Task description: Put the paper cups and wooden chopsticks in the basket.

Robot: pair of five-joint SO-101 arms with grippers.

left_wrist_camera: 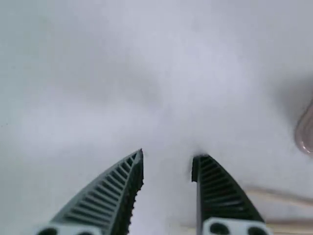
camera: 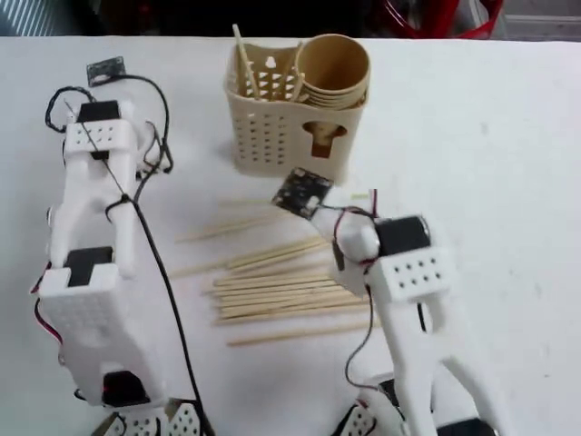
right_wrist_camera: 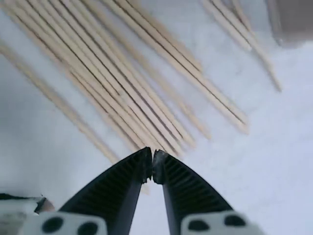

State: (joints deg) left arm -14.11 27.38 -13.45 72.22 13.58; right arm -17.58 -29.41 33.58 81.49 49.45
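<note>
Wooden chopsticks (right_wrist_camera: 112,78) end right at closed R hand (right_wrist_camera: 152,166).

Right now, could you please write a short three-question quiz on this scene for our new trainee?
1. True or false: the stack of tan paper cups stands inside the beige perforated plastic basket.
2. Where do most of the pale wooden chopsticks lie? A) in the basket; B) on the white table between the arms; C) on top of the cups.
3. Fill in: the ___ claw is open.
Key: 1 true. 2 B. 3 left: the left claw is open, the right claw is shut.
</note>
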